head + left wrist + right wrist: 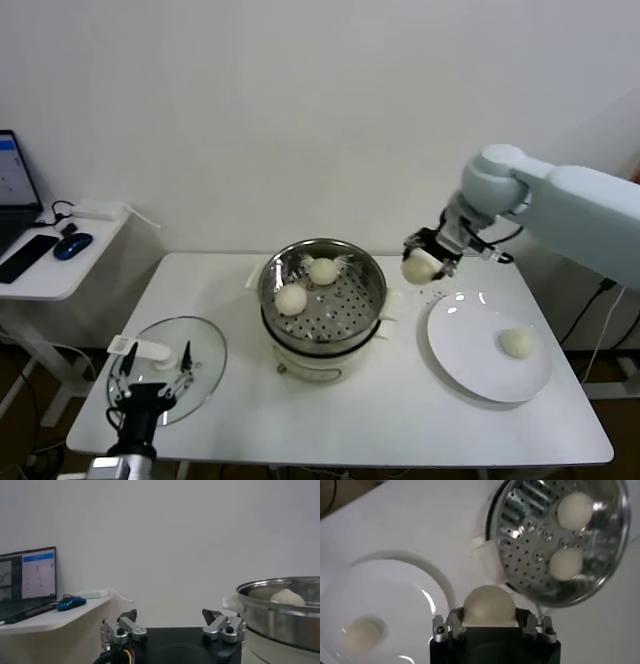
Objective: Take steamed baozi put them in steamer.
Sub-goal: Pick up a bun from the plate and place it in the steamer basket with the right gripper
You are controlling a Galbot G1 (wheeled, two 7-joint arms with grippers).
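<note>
My right gripper is shut on a cream-white baozi and holds it in the air between the white plate and the steamer, just right of the steamer's rim. Two baozi lie on the perforated bottom of the steel steamer. One more baozi rests on the plate. My left gripper hangs open at the table's front left corner, over the glass lid, holding nothing.
A round glass lid with a white handle lies flat at the front left of the white table. A side desk with a laptop and blue mouse stands at the far left.
</note>
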